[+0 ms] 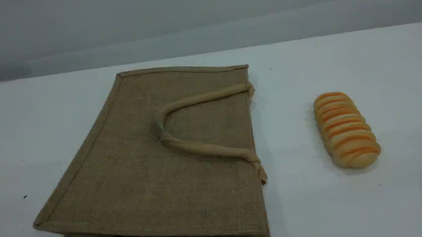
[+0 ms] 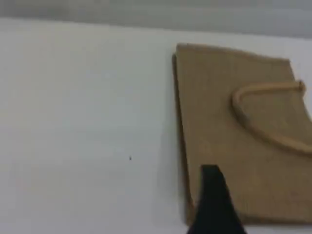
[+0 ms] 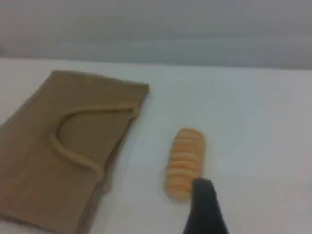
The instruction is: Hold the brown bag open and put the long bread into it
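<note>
The brown bag (image 1: 154, 169) lies flat and closed on the white table, left of centre, its mouth edge facing right. One beige loop handle (image 1: 198, 148) rests on top of it. The long bread (image 1: 345, 129), pale yellow with orange stripes, lies to the bag's right, apart from it. Neither arm shows in the scene view. In the left wrist view a dark fingertip (image 2: 212, 195) hangs above the near corner of the bag (image 2: 234, 136), holding nothing. In the right wrist view a dark fingertip (image 3: 204, 204) hangs just before the near end of the bread (image 3: 185, 161), with the bag (image 3: 58, 161) to the left.
The white table (image 1: 394, 201) runs to a grey wall at the back. A small dark speck (image 1: 25, 196) lies left of the bag. Bare table surface lies between the bag and the bread.
</note>
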